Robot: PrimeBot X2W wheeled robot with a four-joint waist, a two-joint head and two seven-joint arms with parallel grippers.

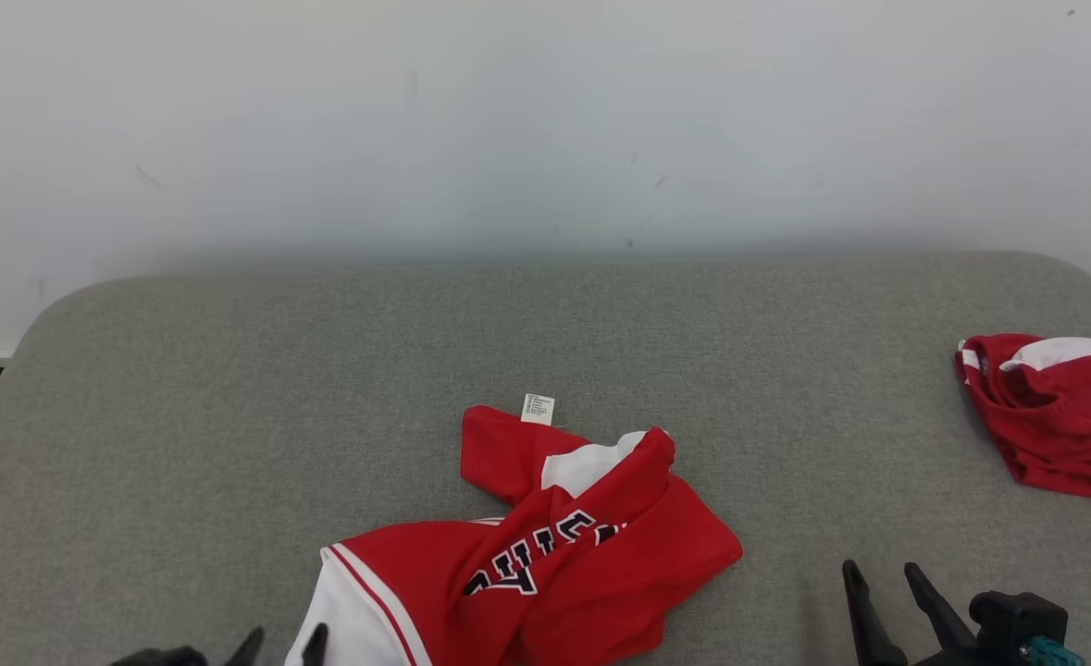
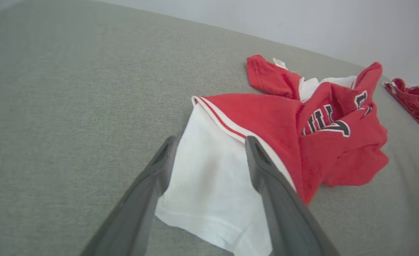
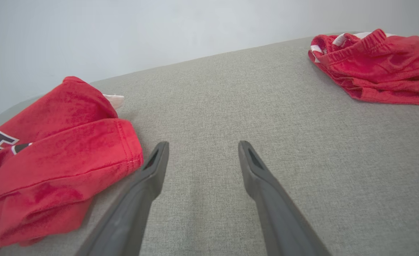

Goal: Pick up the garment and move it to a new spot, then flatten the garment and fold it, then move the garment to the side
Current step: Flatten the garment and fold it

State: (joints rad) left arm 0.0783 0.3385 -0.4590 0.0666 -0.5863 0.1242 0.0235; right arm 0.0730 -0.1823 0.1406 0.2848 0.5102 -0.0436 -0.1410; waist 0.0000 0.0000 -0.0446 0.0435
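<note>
The garment (image 1: 582, 555) is a red jersey with dark lettering and a white panel, lying crumpled on the grey padded surface near the front edge. A small white label sticks out at its far end. My left gripper (image 1: 284, 640) is open at the garment's white left corner. In the left wrist view its two fingers stand apart over the white panel (image 2: 209, 185), with the red part of the garment (image 2: 277, 121) beyond them. My right gripper (image 1: 880, 569) is open over bare surface, to the right of the garment (image 3: 53, 160) and apart from it.
A second red and white piece of clothing (image 1: 1054, 416) lies bunched at the right edge of the grey surface (image 1: 323, 370), also seen from the right wrist (image 3: 376, 67). A pale wall runs behind. The surface's corners are rounded.
</note>
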